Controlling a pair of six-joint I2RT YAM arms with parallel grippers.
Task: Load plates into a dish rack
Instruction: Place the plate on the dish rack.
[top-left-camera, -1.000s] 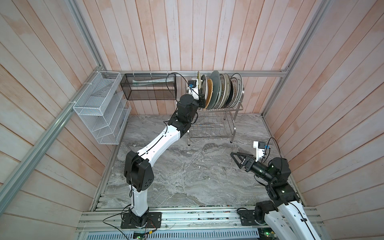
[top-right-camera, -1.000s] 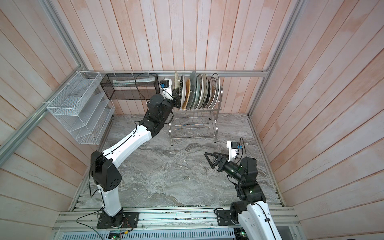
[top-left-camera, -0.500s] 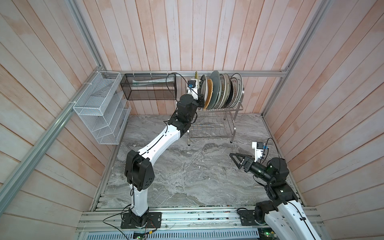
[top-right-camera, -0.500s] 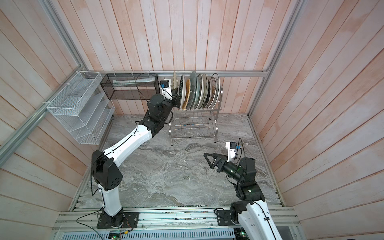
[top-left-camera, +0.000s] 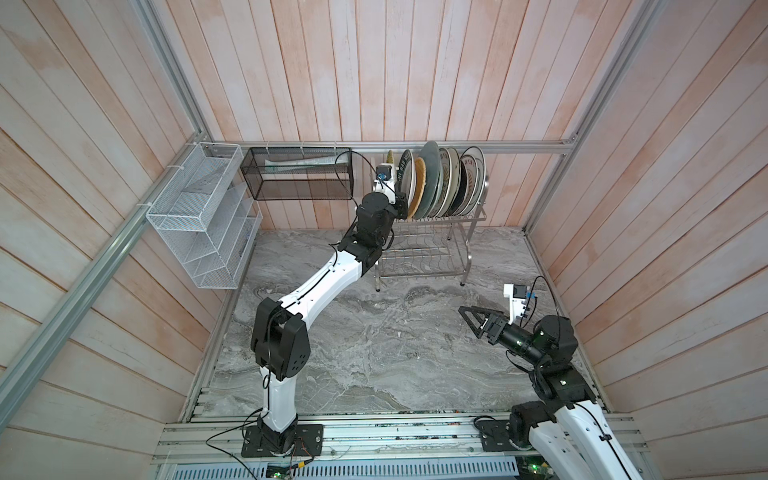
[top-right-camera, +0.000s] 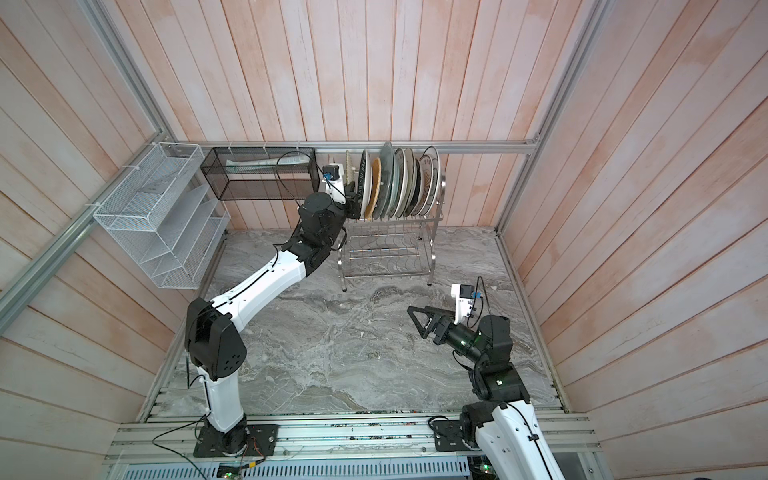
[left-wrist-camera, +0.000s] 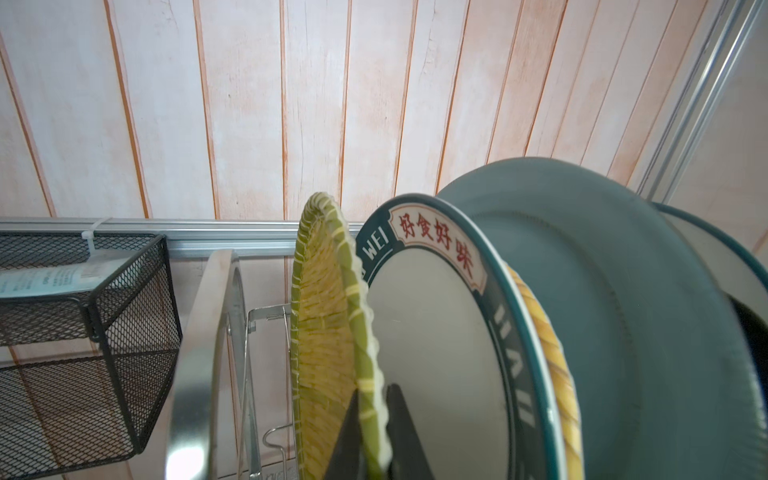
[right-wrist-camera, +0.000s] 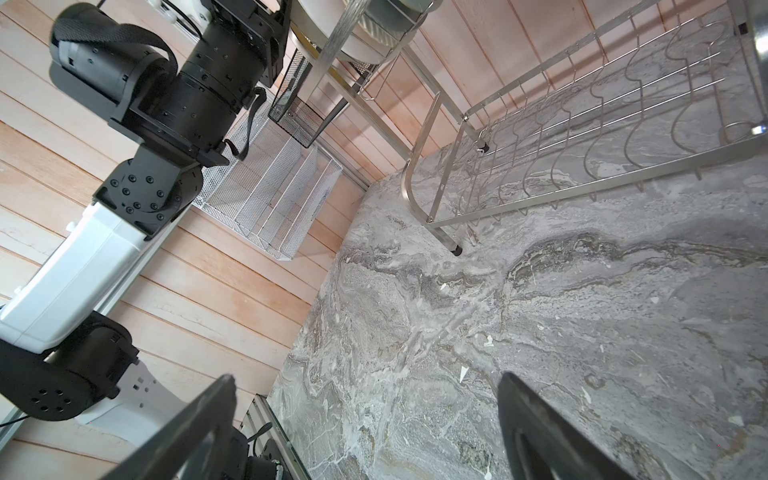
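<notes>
You were seating the woven plate (left-wrist-camera: 328, 332) in the dish rack (top-left-camera: 424, 253), left claw (left-wrist-camera: 374, 392) clenched on its rim; release seemed due next. Right claw (top-left-camera: 471, 321) released.

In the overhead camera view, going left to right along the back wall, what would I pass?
White mesh organiser → black mesh basket → yellow-green woven plate → grey-blue plate → rightmost patterned plate, the plates standing in the dish rack.

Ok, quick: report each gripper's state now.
Left gripper: shut on the rim of the woven yellow plate.
Right gripper: open, holding nothing.
</notes>
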